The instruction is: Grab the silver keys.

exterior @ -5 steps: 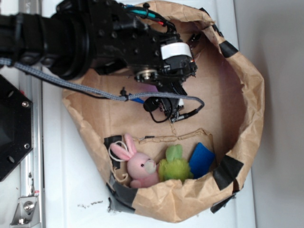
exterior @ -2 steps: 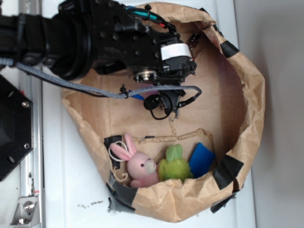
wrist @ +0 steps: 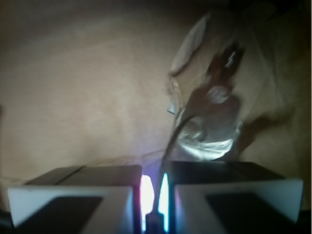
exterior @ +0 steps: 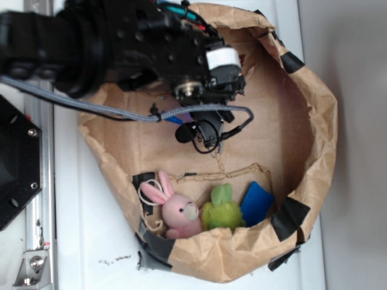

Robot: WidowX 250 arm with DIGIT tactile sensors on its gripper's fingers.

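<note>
In the wrist view the silver keys [wrist: 209, 122] show as a blurred, shiny bunch just beyond my fingertips, over the brown paper floor. A thin wire runs from the bunch down into the narrow slit between my fingers. My gripper [wrist: 155, 168] is shut on that wire, and its two fingers [wrist: 87, 187] fill the bottom of the frame. In the exterior view the black arm [exterior: 151, 48] reaches over the upper left of the paper bag [exterior: 320, 121] and hides both the fingers and the keys.
A pink bunny toy [exterior: 178, 211], a green plush [exterior: 222, 211] and a blue flat piece [exterior: 257, 202] lie along the bag's lower wall. Black tape patches [exterior: 289, 217] mark the rim. A grey cable [exterior: 109, 109] hangs from the arm.
The arm and wrist have shifted a little toward the top left of the exterior view. The toys have not moved.
</note>
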